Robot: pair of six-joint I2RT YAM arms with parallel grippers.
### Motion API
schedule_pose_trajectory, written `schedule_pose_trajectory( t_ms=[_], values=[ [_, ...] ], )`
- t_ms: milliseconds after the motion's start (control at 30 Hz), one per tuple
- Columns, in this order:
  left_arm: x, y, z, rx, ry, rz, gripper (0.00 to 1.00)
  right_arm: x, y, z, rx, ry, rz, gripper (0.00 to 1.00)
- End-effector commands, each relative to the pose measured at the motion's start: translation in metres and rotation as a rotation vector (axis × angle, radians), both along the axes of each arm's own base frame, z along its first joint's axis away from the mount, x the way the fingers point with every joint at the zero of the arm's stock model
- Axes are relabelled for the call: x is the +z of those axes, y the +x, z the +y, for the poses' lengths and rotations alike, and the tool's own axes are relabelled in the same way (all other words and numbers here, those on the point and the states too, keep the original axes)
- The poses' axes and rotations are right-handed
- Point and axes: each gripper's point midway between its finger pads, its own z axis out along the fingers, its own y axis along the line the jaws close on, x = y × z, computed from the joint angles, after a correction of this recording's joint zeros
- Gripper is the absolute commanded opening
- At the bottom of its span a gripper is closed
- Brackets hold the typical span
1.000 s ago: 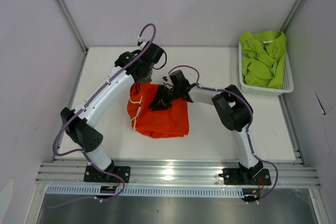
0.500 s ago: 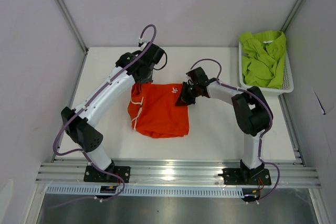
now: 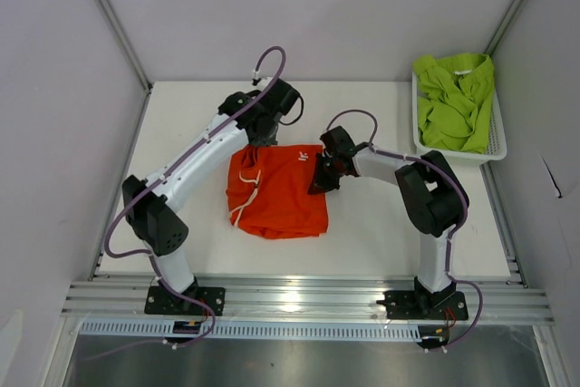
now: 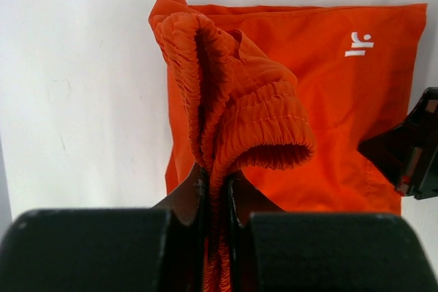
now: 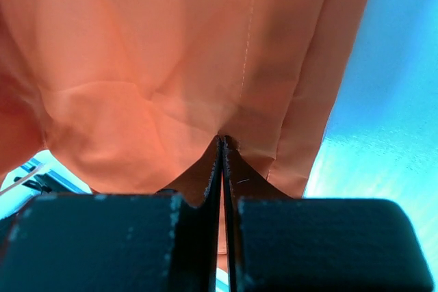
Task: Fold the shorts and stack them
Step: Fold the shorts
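Left tool (image 4: 217, 180) pinches ruched, perhaps elastic shorts (image 4: 328, 100).

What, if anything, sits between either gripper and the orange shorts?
Nothing visible does. The left gripper is shut on the orange shorts at their bunched waistband, and the right gripper is shut on their right edge. The green shorts lie apart in the basket at the far right.

The white table (image 3: 381, 235) is carrying the orange-red shorts (image 3: 281, 201), which are lying partly folded near its middle, and a white mesh basket (image 3: 497, 138) is sitting at its far right corner, well apart.
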Motion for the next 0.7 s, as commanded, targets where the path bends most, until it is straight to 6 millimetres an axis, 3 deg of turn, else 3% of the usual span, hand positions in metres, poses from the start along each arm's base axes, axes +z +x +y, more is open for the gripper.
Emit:
schedule_pose_trajectory(
  t_ms=[0, 200, 467, 567, 667],
  values=[
    [0.006, 0.009, -0.025, 0.011, -0.071, -0.048, 0.00, -0.009, 0.000, -0.006, -0.002, -0.050, -0.028, 0.00],
    [-0.026, 0.010, -0.051, 0.022, -0.089, -0.004, 0.00, -0.013, 0.000, -0.012, -0.013, -0.073, -0.036, 0.00],
    [-0.036, 0.013, -0.089, 0.010, -0.202, -0.027, 0.07, -0.014, 0.001, -0.018, -0.035, -0.071, -0.044, 0.00],
    [-0.049, 0.015, -0.106, -0.011, -0.267, -0.004, 0.10, -0.013, 0.002, -0.020, -0.047, -0.068, -0.050, 0.00],
    [-0.070, 0.013, -0.119, -0.031, -0.292, 0.041, 0.25, -0.014, 0.003, -0.023, -0.064, -0.057, -0.048, 0.00]
  ],
)
